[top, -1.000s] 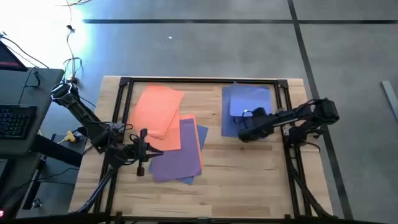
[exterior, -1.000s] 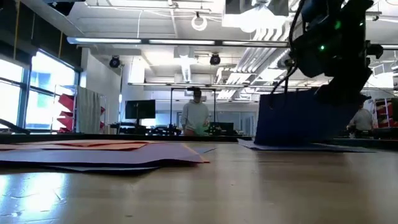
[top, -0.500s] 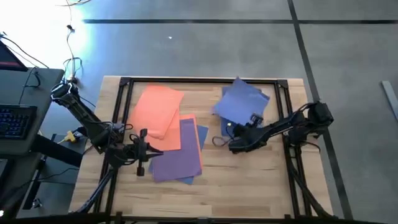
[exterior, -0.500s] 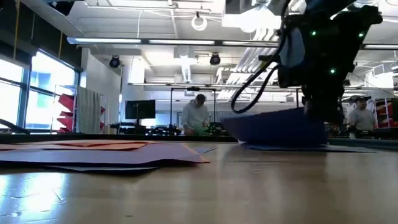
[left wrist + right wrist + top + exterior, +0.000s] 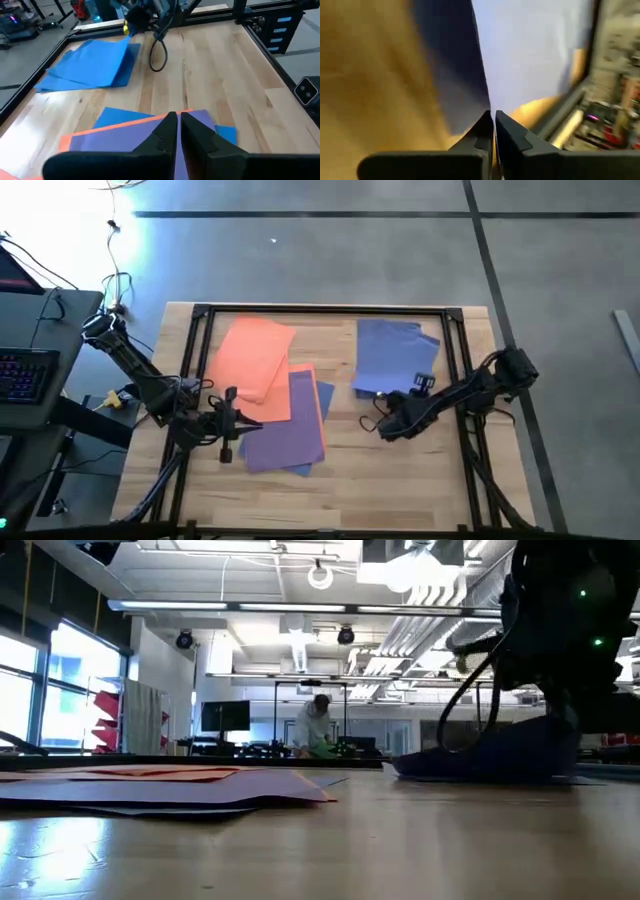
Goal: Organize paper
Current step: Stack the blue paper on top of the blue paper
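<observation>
Lying just beyond right hand [image 5: 385, 423]: blue paper [image 5: 393, 355].

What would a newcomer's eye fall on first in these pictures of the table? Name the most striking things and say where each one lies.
The bright orange sheets at the table's far left stand out, with purple sheets overlapping their near edge. On the far right lies a separate pile of blue sheets. The right gripper is at that pile's near edge, shut on a blue sheet, while the left gripper, shut, sits over the purple sheets.
</observation>
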You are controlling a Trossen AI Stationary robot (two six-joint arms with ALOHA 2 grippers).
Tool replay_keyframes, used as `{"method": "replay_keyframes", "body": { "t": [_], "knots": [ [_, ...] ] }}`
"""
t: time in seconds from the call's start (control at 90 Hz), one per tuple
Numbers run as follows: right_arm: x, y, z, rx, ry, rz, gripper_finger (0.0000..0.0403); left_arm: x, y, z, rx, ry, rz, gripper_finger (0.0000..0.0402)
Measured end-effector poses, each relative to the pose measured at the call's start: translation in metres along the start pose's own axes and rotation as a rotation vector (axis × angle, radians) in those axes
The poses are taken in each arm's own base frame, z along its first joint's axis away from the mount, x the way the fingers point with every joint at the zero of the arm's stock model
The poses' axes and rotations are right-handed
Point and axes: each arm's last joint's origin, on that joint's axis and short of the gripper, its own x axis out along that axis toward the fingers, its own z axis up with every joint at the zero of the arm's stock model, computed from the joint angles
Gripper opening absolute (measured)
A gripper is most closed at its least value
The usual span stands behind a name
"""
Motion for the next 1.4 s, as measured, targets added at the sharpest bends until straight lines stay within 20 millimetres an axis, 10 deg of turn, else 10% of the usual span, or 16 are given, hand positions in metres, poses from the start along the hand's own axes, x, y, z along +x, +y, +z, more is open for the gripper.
{"method": "replay_keyframes", "body": {
  "t": [0.278, 0.444, 0.567, 0.811, 1.4],
  "knots": [
    [-0.005, -0.009, 0.043, 0.077, -0.252, -0.025, 0.0, 0.0, 0.0, 0.0, 0.008, -0.003, 0.004, 0.0],
    [-0.032, 0.013, 0.072, -0.205, -0.501, 0.282, 0.0, 0.0, 0.0, 0.0, 0.009, -0.003, 0.004, 0.0],
    [-0.04, 0.027, 0.049, -0.39, -0.42, 0.381, 0.0, 0.0, 0.0, 0.0, 0.012, -0.003, 0.004, 0.0],
    [-0.02, 0.016, -0.002, -0.133, -0.028, 0.155, 0.0, 0.0, 0.0, 0.0, 0.017, -0.004, 0.004, 0.0],
    [0.018, 0.013, -0.007, -0.076, -0.056, 0.028, 0.0, 0.001, 0.0, 0.0, 0.044, -0.001, 0.004, 0.0]
  ]
}}
